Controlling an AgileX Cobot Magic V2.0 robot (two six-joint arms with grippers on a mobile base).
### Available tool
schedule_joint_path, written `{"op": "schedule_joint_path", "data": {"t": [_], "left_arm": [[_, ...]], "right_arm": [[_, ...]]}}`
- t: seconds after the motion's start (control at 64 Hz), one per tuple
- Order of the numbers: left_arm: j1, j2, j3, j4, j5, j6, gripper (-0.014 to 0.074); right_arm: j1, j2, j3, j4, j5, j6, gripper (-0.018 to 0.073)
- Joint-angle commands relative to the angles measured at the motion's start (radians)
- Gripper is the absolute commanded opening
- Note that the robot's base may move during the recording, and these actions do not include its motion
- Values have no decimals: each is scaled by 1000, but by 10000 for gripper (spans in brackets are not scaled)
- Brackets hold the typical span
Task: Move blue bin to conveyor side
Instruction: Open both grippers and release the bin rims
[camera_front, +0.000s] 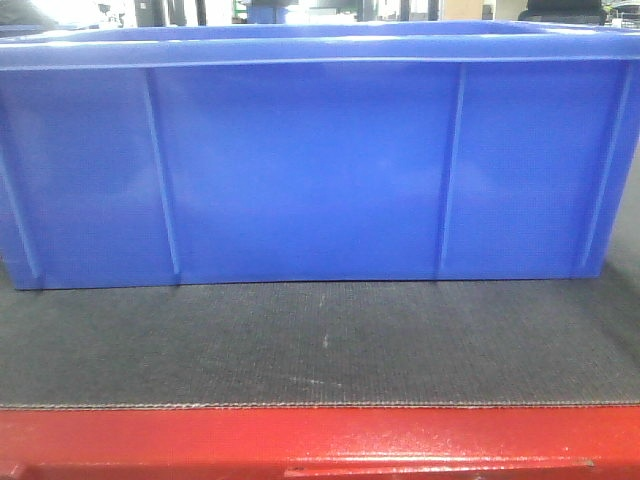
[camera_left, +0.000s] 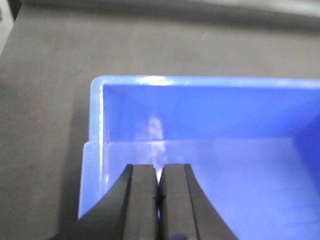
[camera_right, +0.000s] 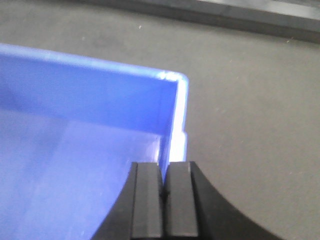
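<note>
The blue bin (camera_front: 320, 160) stands on the dark grey conveyor belt (camera_front: 320, 340), a short way back from the red frame (camera_front: 320, 440). In the left wrist view my left gripper (camera_left: 159, 167) is shut and empty. It hovers over the bin's inside (camera_left: 240, 175), a little in from the left wall (camera_left: 96, 130). In the right wrist view my right gripper (camera_right: 164, 165) is shut, directly over the bin's right wall (camera_right: 175, 125) near its far corner. Its jaws meet with nothing between them. Neither gripper shows in the front view.
The woven belt shows on two sides of the bin in both wrist views (camera_left: 50, 75) (camera_right: 250, 125). A darker edge strip (camera_right: 240, 17) runs along the belt's far side. Dim background clutter shows above the bin's rim (camera_front: 270, 12).
</note>
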Motion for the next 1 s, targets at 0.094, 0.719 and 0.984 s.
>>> {"op": "schedule_joint_path", "data": {"t": [0.094, 0.719, 0.984], "left_arm": [[-3, -161, 226, 6, -172, 1, -18], [-3, -809, 1194, 71, -814, 1, -17], [-3, -1041, 1338, 71, -814, 1, -17]], "right_arm": [[-1, -162, 269, -15, -255, -15, -81], [-1, -703, 1031, -17, -710, -15, -81], [-1, -980, 1278, -17, -887, -15, -79]]}}
